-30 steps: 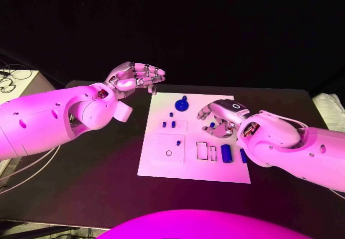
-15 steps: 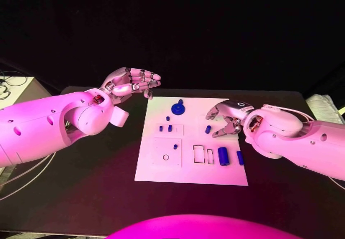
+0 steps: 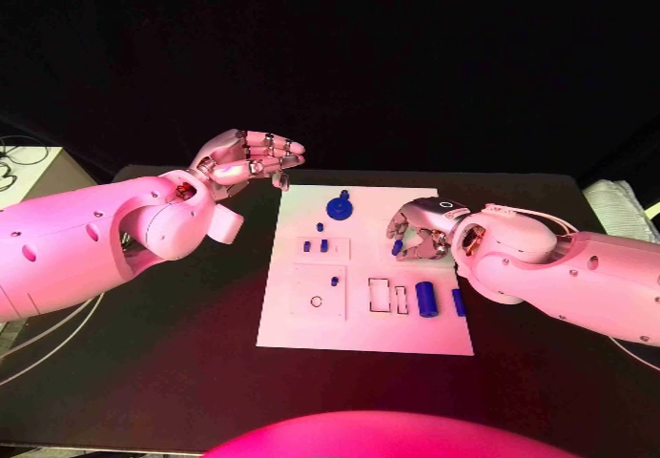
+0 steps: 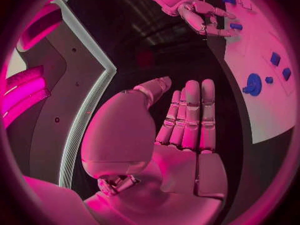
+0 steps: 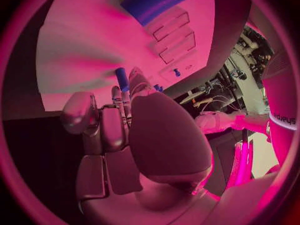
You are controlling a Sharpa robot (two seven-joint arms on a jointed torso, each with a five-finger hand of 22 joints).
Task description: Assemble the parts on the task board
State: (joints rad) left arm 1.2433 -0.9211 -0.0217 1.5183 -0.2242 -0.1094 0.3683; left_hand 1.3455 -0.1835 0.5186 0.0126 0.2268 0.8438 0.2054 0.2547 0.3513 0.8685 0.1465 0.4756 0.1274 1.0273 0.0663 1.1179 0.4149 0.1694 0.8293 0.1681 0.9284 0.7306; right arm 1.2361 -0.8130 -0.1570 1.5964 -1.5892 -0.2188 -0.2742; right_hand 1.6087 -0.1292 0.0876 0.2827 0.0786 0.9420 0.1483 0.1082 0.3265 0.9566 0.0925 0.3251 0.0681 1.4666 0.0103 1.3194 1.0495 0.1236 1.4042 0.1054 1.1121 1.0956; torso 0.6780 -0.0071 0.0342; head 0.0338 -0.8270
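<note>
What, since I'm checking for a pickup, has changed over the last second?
The right hand closed in on the small blue peg, toward the board's middle; its fingers now flank it, grip unclear. The left hand, board and other parts stayed put.

1. Black worktop [image 3: 165, 353] spreading across the lower part of the head view, matte and dark.
2. Beyond its far edge, an unlit black backdrop [image 3: 413, 76] with no detail to make out.
3. At the far left, a pale box-like stand [image 3: 30, 170] with dark cables [image 3: 14, 153] lying looped on top.
4. At the far right edge, a pale cloth-like object [image 3: 619, 212], too cropped to identify.
5. Thin cables [image 3: 41, 355] hanging over the worktop's left edge.
</note>
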